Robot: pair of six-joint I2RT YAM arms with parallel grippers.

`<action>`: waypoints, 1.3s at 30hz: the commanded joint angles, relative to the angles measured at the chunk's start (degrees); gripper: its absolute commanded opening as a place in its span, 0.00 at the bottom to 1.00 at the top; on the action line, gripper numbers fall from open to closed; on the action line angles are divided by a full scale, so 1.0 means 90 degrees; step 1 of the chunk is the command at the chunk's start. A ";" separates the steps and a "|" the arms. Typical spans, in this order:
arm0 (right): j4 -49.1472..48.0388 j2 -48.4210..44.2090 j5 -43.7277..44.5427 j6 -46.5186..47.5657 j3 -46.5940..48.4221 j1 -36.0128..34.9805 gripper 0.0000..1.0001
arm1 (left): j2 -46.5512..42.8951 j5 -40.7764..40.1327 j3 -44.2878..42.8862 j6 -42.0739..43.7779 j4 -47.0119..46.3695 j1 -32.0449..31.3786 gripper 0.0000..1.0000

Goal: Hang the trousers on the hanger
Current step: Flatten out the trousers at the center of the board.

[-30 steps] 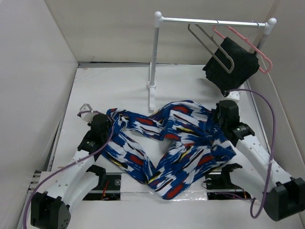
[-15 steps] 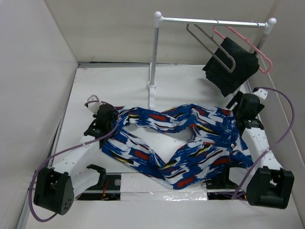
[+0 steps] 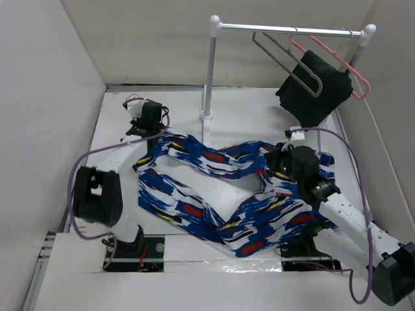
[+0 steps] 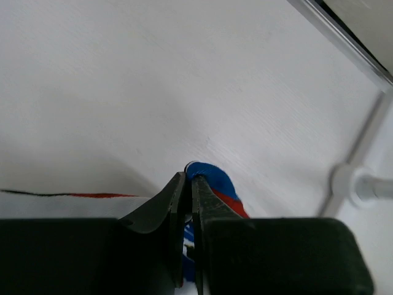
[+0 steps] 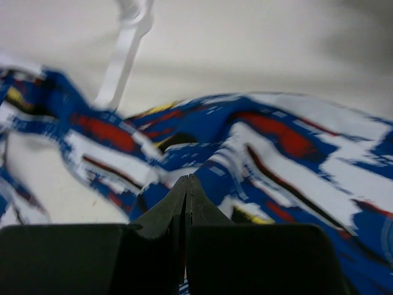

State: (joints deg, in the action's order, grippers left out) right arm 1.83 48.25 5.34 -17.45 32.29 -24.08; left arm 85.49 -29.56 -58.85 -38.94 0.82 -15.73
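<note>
I am looking down on the trousers [image 3: 214, 194], which are lying spread across the white table [image 3: 246, 116] in a loose, twisted shape, one band of the print running between the two arms and the rest trailing toward the near edge. The left gripper [image 3: 150, 137] is sitting at the far-left end of the cloth, near the back of the table. In its wrist view the left gripper [image 4: 189, 175] is showing its fingers pressed together on a small fold of the trousers [image 4: 212, 183], a blue and red tuft poking out just past the tips and lifted clear of the table.

The right gripper [image 3: 273, 167] is moving above the right part of the cloth, where the fabric is bunching up. From its own camera the right gripper [image 5: 186, 179] has its fingers closed tight, tips in the air above the trousers [image 5: 276, 141], and it is looking to me like it is holding nothing.

The hanger [image 3: 288, 61] is hanging from the rack rail [image 3: 259, 28] at the back right, well apart from the trousers. Just beside it a pink hanger [image 3: 353, 71] is carrying a black cloth [image 3: 316, 87]
</note>
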 commanded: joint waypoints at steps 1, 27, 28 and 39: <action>-0.0397 0.0020 -0.0125 0.0172 -0.0043 -0.0682 0.00 | 0.1070 -0.0145 -0.0958 0.0370 0.0434 0.0651 0.04; -0.1160 0.0753 0.0275 0.0963 -0.0082 -0.3087 0.04 | 0.0655 0.1506 0.0535 -0.0888 0.0192 0.2548 0.73; -0.1189 0.0704 0.0440 0.0924 -0.0131 -0.3087 0.08 | 0.0908 0.1498 0.0436 -0.0879 0.0289 0.2606 0.73; -0.1316 0.0567 0.0715 0.0777 -0.0385 -0.2785 0.45 | 0.1955 0.1614 -0.0492 -0.0879 0.0583 0.2724 0.71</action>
State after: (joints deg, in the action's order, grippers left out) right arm -6.61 53.63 10.37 -10.13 28.64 -50.30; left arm 101.91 -16.01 -61.41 -46.04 4.91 8.16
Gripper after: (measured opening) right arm 0.451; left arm 0.723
